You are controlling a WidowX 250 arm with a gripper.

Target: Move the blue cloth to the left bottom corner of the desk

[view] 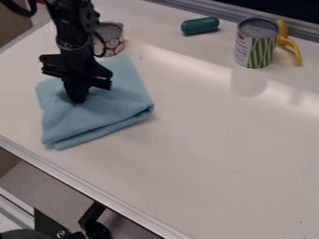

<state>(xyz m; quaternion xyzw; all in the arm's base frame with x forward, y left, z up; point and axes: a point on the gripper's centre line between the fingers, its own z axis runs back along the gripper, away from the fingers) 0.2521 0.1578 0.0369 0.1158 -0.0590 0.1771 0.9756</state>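
Blue cloth [121, 105], upper left; my gripper [77, 99] down on it.
Can't tell how far it's open or whether it grips cloth. Can [112, 45] near the far edge; nearest corner faces the table rim [93, 191]; white tabletop [205, 163] runs lower right.

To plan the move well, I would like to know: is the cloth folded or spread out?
Folded. The cloth shows layers lying one over another along its lower right edge.
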